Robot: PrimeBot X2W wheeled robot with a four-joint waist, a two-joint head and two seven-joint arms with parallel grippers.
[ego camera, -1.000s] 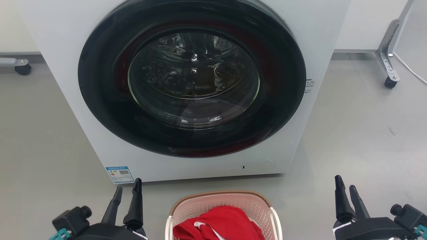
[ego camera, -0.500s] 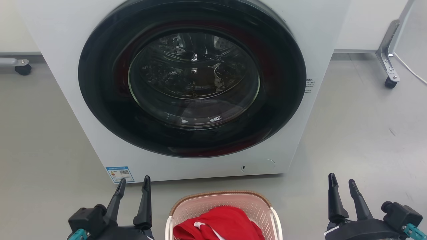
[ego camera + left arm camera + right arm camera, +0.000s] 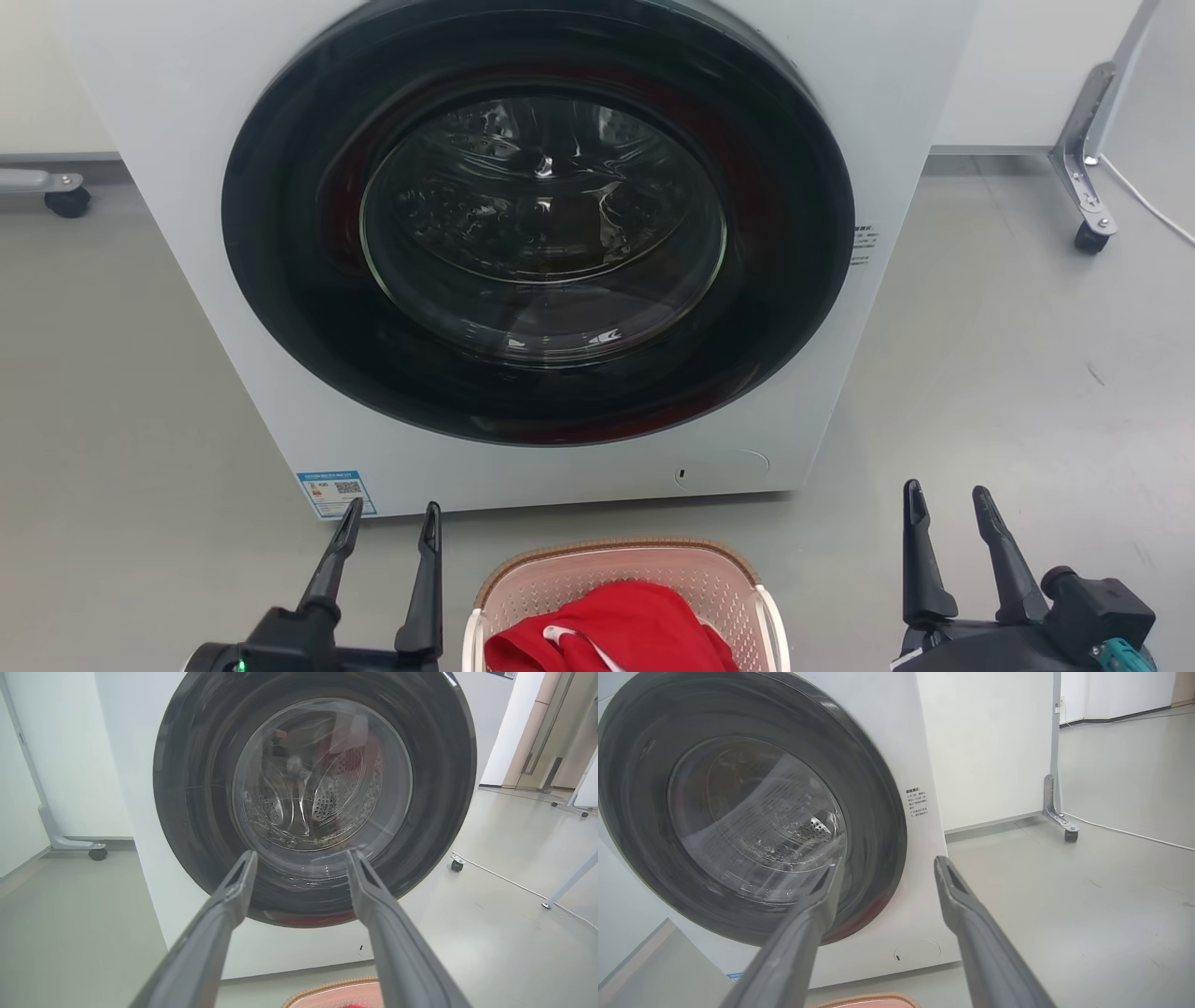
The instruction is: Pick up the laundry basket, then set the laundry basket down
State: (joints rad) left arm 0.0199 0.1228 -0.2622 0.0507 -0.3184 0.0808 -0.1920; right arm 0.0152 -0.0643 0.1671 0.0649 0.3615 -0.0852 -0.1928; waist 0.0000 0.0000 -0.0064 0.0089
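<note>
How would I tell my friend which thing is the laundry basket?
Find the big white front-loading washing machine with the round dark glass door. On the grey floor just in front of it sits a small pale pink perforated plastic basket with a brown woven-look rim. It is the only thing holding a bright red cloth.

The washing machine point(image 3: 541, 243) walled off everything ahead. Only a narrow strip of bare floor point(image 3: 448, 541) lay between its front and the laundry basket point(image 3: 709, 579). Floor ran open down both sides of the basket. The left gripper point(image 3: 393, 509), fingers spread, sat just beside it; the right gripper point(image 3: 948, 490), also spread, stood well clear. A wheeled frame leg point(image 3: 1083, 177) stood off far right.
</note>
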